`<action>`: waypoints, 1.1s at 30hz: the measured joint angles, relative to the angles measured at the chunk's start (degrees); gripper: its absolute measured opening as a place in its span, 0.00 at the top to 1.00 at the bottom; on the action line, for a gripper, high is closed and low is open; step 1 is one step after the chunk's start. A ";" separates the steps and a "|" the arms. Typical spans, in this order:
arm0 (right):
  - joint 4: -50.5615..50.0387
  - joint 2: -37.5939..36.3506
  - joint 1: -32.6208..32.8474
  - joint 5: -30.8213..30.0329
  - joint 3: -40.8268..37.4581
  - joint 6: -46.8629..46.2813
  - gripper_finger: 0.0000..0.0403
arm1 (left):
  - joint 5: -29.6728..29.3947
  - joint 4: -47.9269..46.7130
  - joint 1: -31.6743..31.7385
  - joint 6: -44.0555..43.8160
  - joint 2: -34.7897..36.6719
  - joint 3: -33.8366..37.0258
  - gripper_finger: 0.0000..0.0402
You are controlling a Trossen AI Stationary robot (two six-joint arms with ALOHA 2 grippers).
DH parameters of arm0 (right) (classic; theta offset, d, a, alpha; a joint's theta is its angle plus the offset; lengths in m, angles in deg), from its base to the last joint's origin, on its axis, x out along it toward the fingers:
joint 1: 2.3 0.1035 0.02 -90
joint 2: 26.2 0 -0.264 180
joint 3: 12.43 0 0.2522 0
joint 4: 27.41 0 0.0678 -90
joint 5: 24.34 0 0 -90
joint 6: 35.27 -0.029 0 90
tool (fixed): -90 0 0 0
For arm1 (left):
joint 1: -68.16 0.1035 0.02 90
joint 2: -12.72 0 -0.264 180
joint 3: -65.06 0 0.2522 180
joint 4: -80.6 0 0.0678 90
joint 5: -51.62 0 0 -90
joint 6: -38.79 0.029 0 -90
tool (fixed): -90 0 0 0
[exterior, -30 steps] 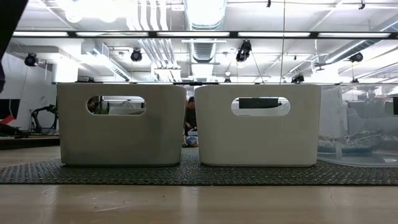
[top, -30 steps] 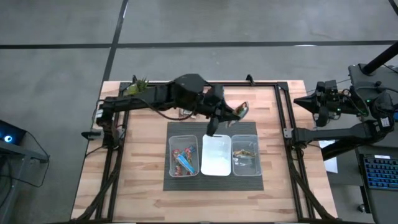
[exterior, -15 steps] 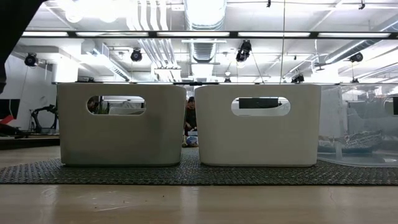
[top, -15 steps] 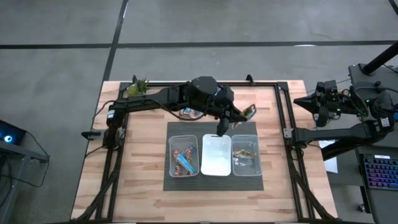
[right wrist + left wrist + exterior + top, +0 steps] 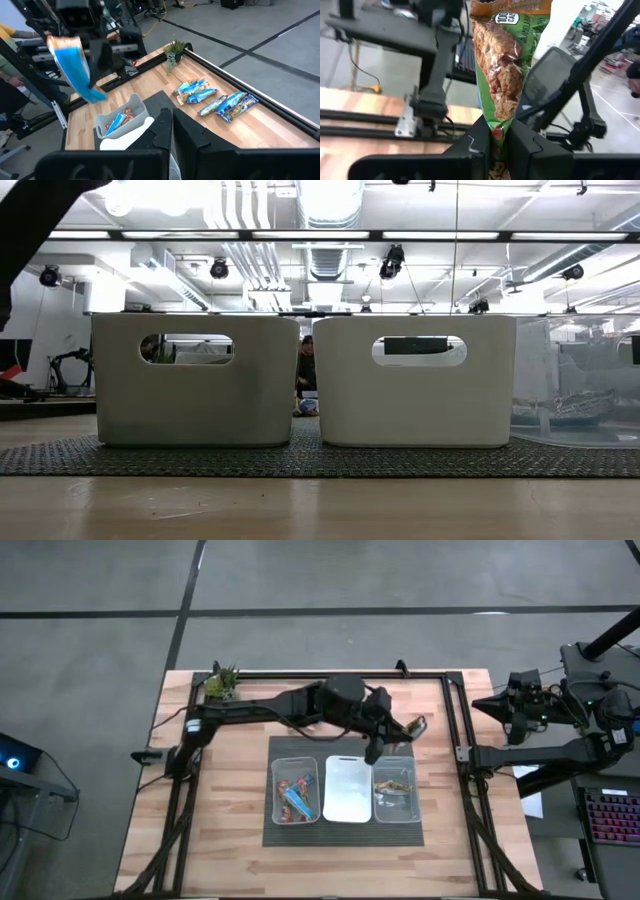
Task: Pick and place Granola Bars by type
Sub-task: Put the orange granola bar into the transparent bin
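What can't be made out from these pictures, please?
- Low view: the walls of the bins hide their contents.
- High view: the left arm covers most of the loose Granola Bars.
- Left wrist view: the top edge cuts off the name on the held bar in the left tool.

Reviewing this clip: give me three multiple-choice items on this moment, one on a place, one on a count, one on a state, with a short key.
1. Where is the left gripper?
A. over the plant
B. just behind the right bin
C. off the table

2. How many bins sit on the mat?
A. two
B. three
C. five

3. The middle bin is
A. empty
B. full of bars
C. tipped over

Key: 1 B, the high view shows it by the right bin. 2 B, three stand side by side. 3 A, its floor shows bare, unlike the left bin.
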 joint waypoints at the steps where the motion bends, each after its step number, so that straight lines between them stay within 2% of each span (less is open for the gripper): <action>1: -0.02 0.00 0.00 0.00 -0.04 0.00 0.98 | 0.60 -0.33 0.00 -0.31 -0.28 0.06 0.94; 6: 0.00 -0.04 0.00 -0.26 -0.69 0.00 0.98 | 2.81 -4.66 -0.20 -0.35 -2.13 0.35 0.94; 15: 0.00 -0.04 0.00 -1.33 -3.77 -0.04 0.98 | 5.78 -5.32 -0.20 -0.87 -6.43 1.00 0.94; 33: 0.02 -0.04 0.00 -1.33 -4.89 -1.13 0.98 | 5.91 -6.72 -0.24 -0.47 -14.13 1.03 0.94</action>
